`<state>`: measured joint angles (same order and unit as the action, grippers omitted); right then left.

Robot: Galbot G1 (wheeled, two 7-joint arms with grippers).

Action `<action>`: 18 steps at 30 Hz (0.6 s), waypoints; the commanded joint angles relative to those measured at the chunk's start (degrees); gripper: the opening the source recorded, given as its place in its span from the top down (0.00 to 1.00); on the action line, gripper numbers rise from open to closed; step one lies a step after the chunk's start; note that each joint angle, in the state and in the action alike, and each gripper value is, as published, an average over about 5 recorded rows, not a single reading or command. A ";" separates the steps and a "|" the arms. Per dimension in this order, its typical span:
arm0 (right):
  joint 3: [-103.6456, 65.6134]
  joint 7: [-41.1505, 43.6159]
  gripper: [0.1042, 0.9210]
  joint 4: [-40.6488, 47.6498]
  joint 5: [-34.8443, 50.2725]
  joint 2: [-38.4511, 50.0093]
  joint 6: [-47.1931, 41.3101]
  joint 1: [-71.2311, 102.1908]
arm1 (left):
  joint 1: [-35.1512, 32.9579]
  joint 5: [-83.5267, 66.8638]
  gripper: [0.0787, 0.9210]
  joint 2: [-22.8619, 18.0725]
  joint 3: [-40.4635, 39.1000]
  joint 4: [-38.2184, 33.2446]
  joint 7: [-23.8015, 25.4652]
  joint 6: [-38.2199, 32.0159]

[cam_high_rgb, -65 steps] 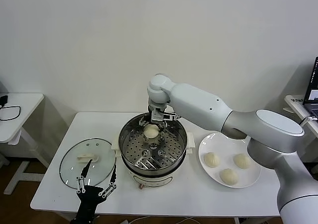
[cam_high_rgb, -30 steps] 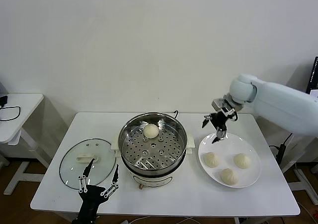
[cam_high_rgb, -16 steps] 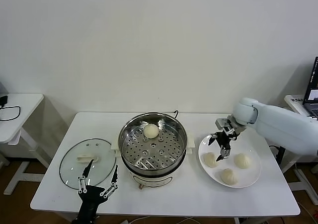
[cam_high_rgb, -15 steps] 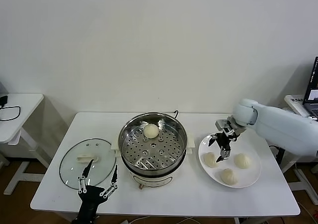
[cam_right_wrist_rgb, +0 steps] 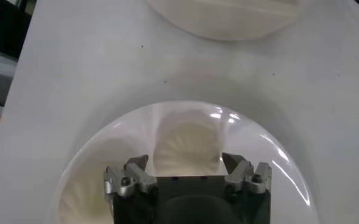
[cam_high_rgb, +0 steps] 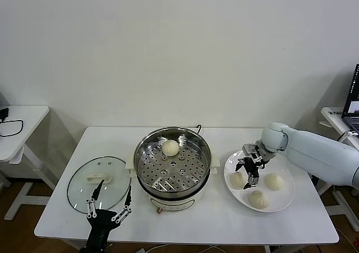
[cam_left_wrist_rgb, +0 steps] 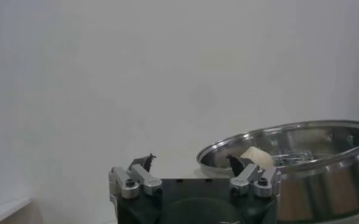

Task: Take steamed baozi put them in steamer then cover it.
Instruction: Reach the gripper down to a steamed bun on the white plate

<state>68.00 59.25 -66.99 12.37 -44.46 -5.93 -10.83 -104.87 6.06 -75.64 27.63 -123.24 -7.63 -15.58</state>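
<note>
Since a second ago the right gripper (cam_high_rgb: 249, 171) has come down from above the table's back right area to the white plate (cam_high_rgb: 286, 198), and it now hangs with its fingers spread wide on either side of the nearest steamed baozi (cam_high_rgb: 238, 179), not yet closed on it; the right wrist view shows that bun (cam_right_wrist_rgb: 186, 141) between the two open fingertips (cam_right_wrist_rgb: 235, 163), with the plate rim (cam_right_wrist_rgb: 289, 173) curving around it. Two more buns lie on the same plate, one toward the right edge of the table (cam_high_rgb: 274, 181) and one toward the front edge (cam_high_rgb: 258, 198), each a little apart from the others. A fourth bun (cam_high_rgb: 170, 147) already sits on the perforated tray at the back of the steamer (cam_high_rgb: 147, 177), which stands in the middle of the table (cam_high_rgb: 224, 222), just left of the plate, on its cream-white base; the left wrist view catches that bun (cam_left_wrist_rgb: 259, 160) over the steamer's shiny rim (cam_left_wrist_rgb: 325, 152). The cover (cam_high_rgb: 99, 183) lies flat near the left edge of the table, its oblong handle up, close beside the steamer. The left gripper (cam_high_rgb: 108, 203) is parked at the front edge of the table, near the front left corner, its fingers wide apart and pointing toward the cover's near rim, holding nothing. A small white side table (cam_high_rgb: 17, 127) stands off beyond the left edge.
</note>
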 commanded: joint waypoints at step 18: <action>-0.26 1.37 0.30 -3.06 -1.29 1.81 0.30 -4.20 | 0.55 -0.16 0.12 0.07 -0.13 0.01 -0.10 0.03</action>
<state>68.01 59.93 -69.16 11.37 -43.01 -5.75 -13.05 -104.34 5.93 -75.58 27.52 -123.17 -7.71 -15.61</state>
